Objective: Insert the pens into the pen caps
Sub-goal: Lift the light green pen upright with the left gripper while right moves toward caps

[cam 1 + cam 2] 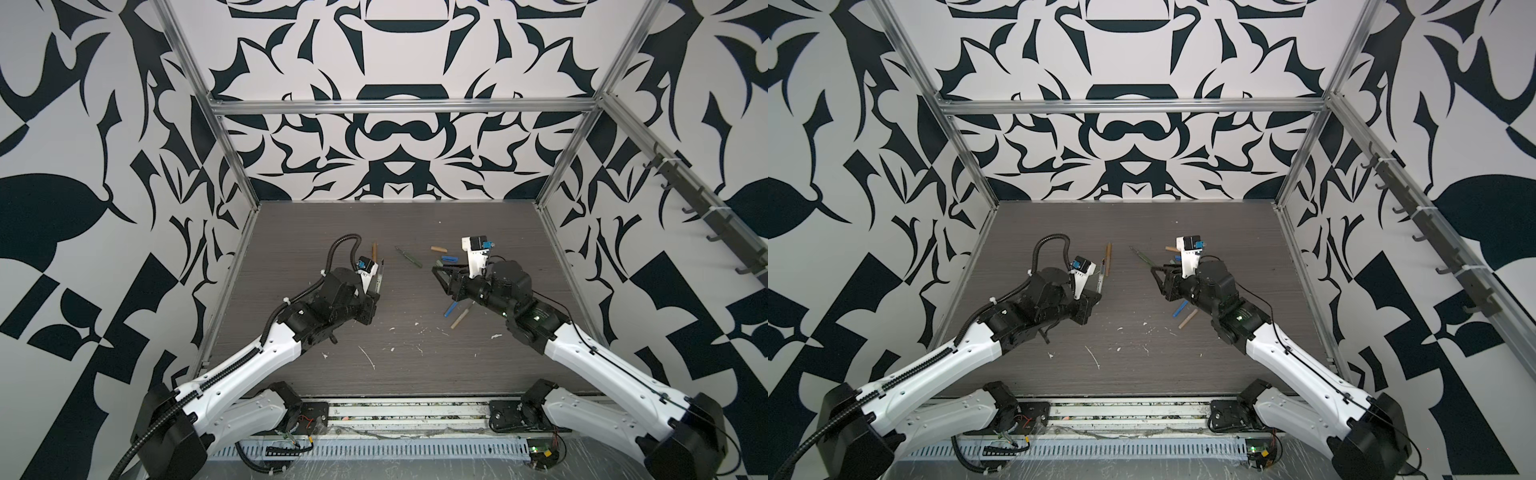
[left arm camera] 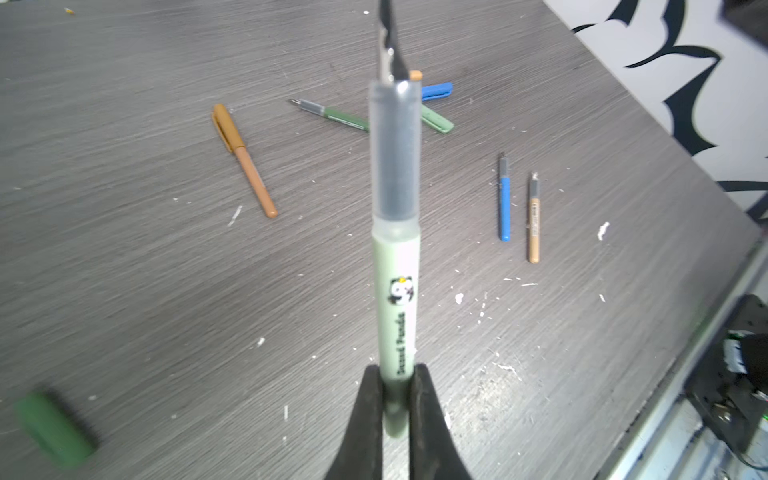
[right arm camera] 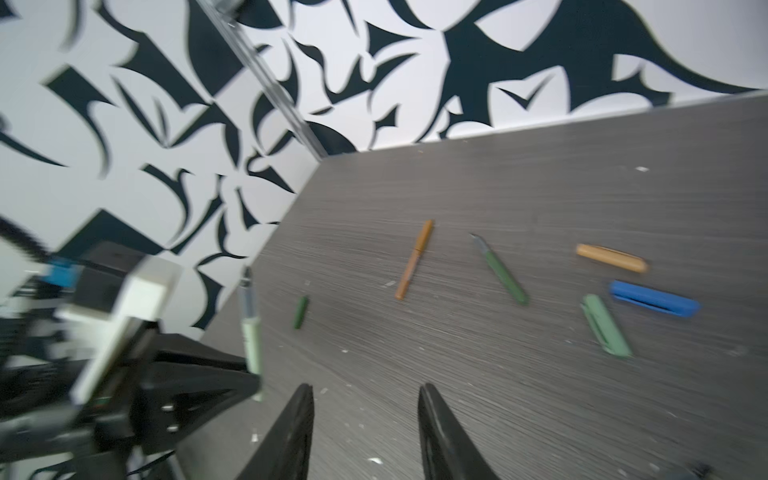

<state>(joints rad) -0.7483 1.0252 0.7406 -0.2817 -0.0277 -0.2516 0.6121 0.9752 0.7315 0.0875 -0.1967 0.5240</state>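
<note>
We see the left gripper (image 2: 395,376) clamped tight on the lower barrel of the pale green pen (image 2: 397,291). That pen is uncapped, its grey grip and dark tip pointing away from the fingers (image 2: 368,399), off the table (image 2: 124,249).

Right gripper (image 3: 365,399): jaws partly apart, nothing between them, over the table. It is well above the table top.

On the table:
- ochre pen (image 2: 243,160), its cap already on, lying alone
- dark green pen (image 2: 332,114), uncapped, near the middle
- light green cap (image 3: 604,326), blue cap (image 3: 654,299) and tan cap (image 3: 611,258) grouped close together just past the dark green pen's back end, none touching it
- blue pen (image 2: 505,199) and tan pen (image 2: 534,220), both uncapped, side by side, roughly parallel, not touching, on the right arm's side
- dark green cap (image 3: 301,312) alone on the left arm's side, blurred in the left wrist view
</note>
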